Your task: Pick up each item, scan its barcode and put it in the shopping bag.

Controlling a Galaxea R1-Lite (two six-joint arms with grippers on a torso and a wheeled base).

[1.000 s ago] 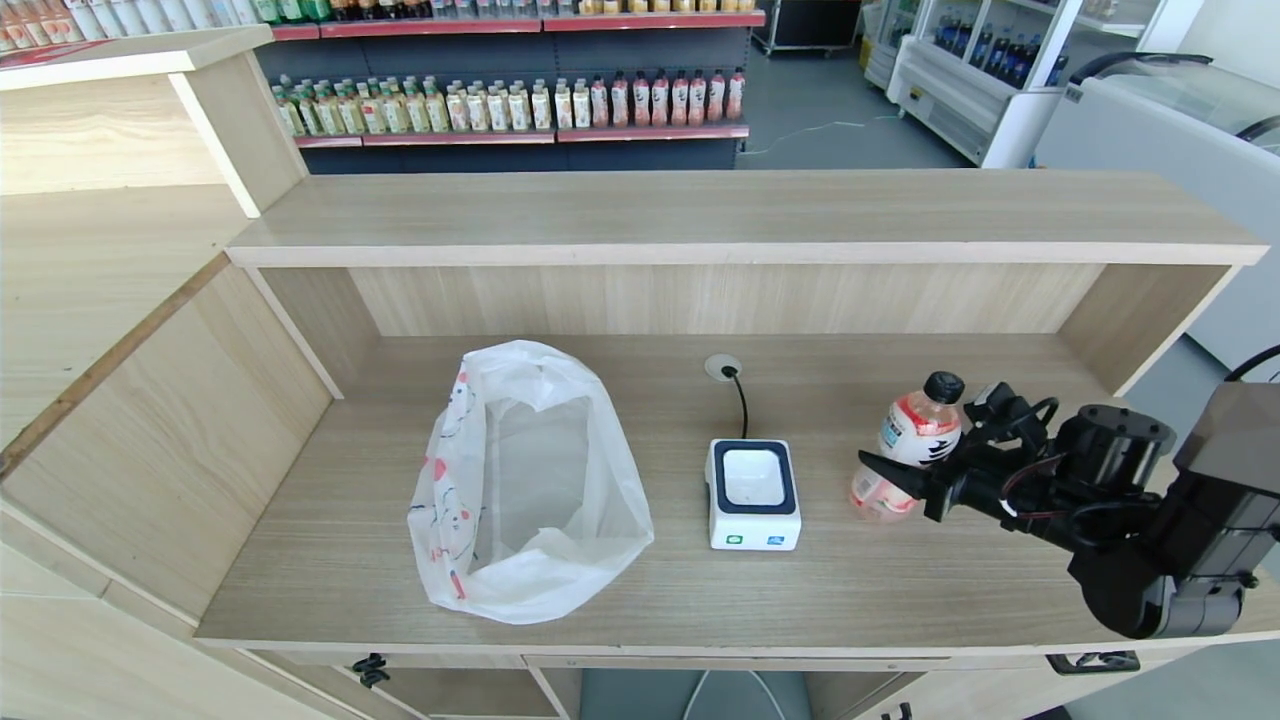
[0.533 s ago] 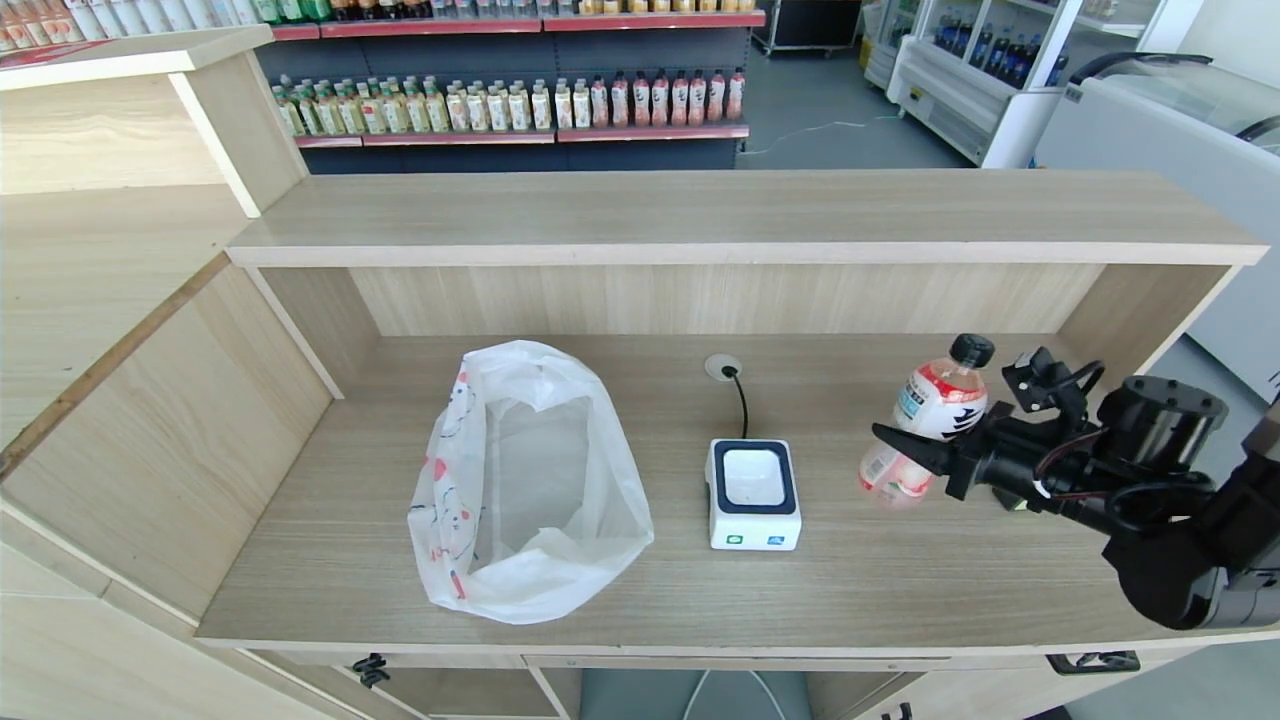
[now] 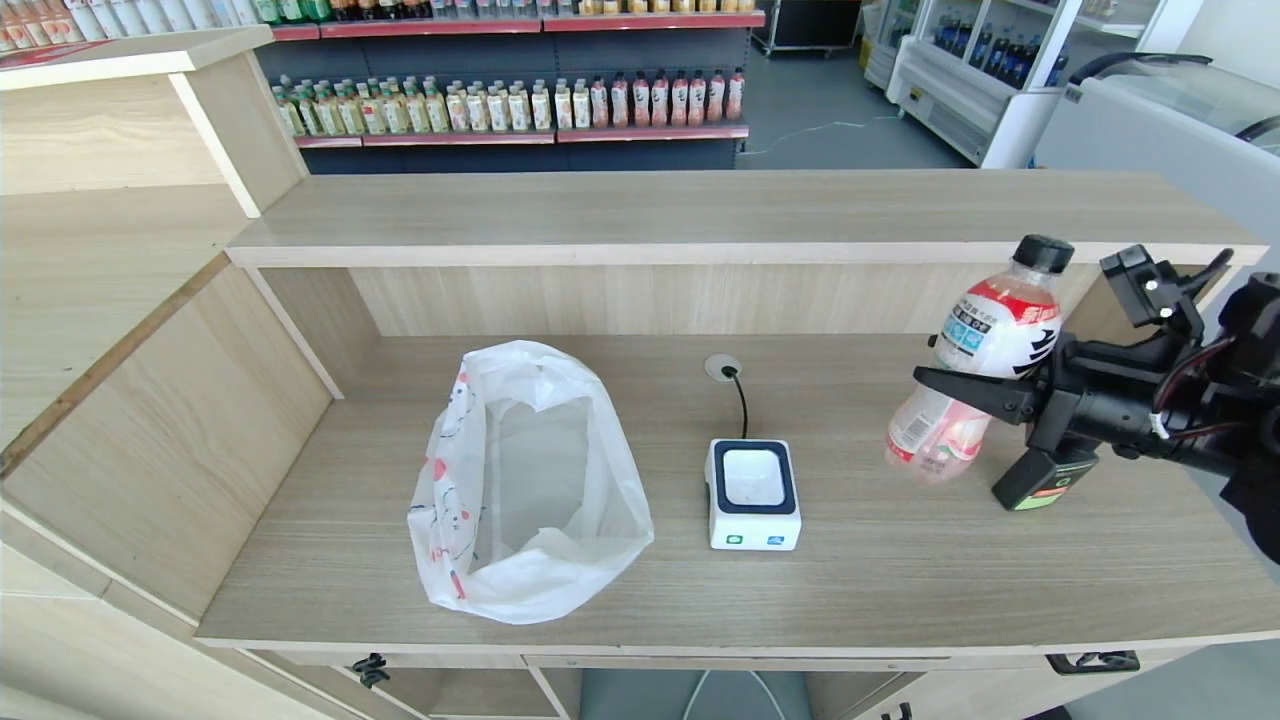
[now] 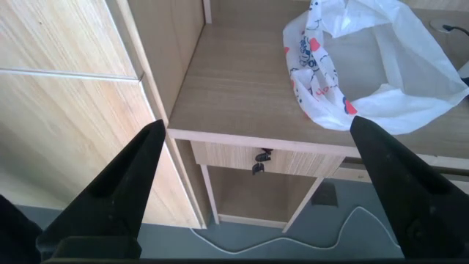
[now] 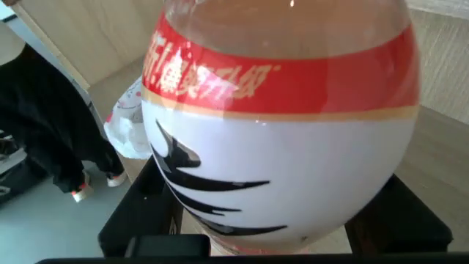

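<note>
Bottle [image 3: 990, 320] was held clear of the tabletop [image 3: 900, 570] by clenched right jaws, to the right of the scanner [image 3: 752, 490] | left jaws were spread, grasping nothing | pickup judged done; scan and drop into bag [image 3: 530, 480] judged left.

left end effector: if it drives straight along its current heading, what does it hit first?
Most likely the counter's front edge, just above the drawer and beside the shopping bag. The open left end effector frames that spot, though depth is unclear.
</note>
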